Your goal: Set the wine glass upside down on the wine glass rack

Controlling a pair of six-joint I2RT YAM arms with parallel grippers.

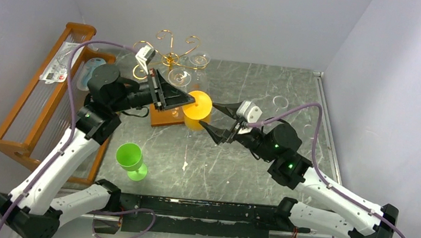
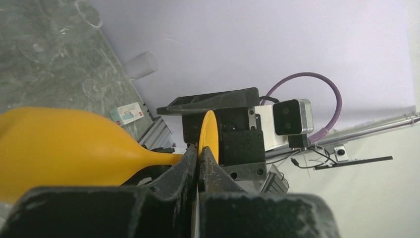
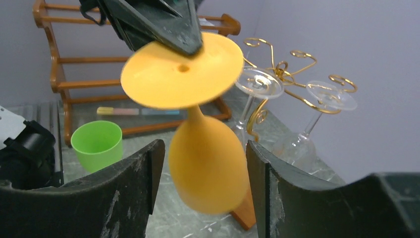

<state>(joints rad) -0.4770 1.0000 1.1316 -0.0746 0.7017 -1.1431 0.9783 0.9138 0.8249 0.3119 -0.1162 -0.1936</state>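
Left gripper (image 2: 199,154) clenched on the foot rim of the orange plastic wine glass (image 3: 208,163), hanging bowl-down, gold wine glass rack (image 1: 170,59) at its 11 o'clock. Right gripper (image 1: 208,114) released, flanking the bowl. Light, stiff, slick (probably); hold the foot.

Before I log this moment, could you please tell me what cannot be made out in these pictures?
Top view: bowl of the orange glass, mostly under its own foot.
Right wrist view: base of the gold rack, mostly behind the glass; left gripper cut off by the top edge.
Left wrist view: rack out of frame; bowl's rim cut off at left edge.
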